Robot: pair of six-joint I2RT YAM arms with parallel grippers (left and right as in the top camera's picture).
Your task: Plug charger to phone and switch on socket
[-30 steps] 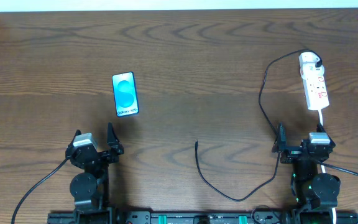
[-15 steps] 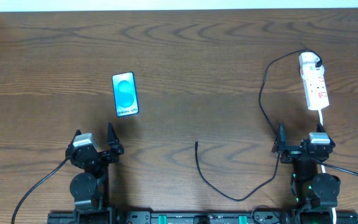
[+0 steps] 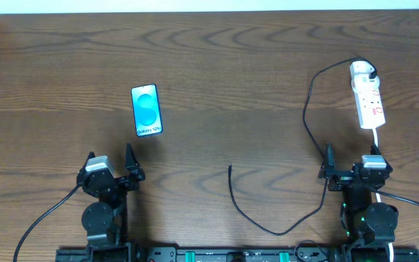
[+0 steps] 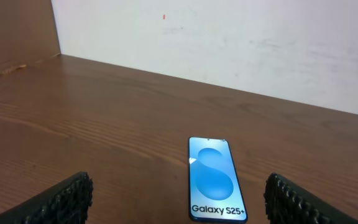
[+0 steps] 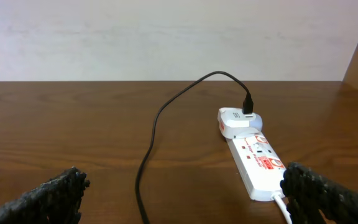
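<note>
Both arms sit parked at the near edge of the table (image 3: pixel 217 65), and nothing is held. The left gripper (image 3: pixel 110 164) has its fingers spread wide on empty air, and the right gripper (image 3: pixel 352 164) is spread wide and empty too. The phone (image 3: pixel 146 110) lies flat, screen up and lit, far-left of centre and straight ahead of the left gripper, which looks like the natural arm to steady it. The socket (image 3: pixel 369 102) lies at the far right, just beyond the right gripper, likely so that arm can reach its switch. I cannot tell whether the switch is on. There is no box or tray. The nearest thing to a holder is the socket, whose far outlet takes the white adapter (image 3: pixel 361 70). From there the charger (image 3: pixel 305 113) loops leftward and nearward. Its free plug (image 3: pixel 230 169) rests near mid-table, well apart from the phone, so the plugging-in is not yet done.
</note>
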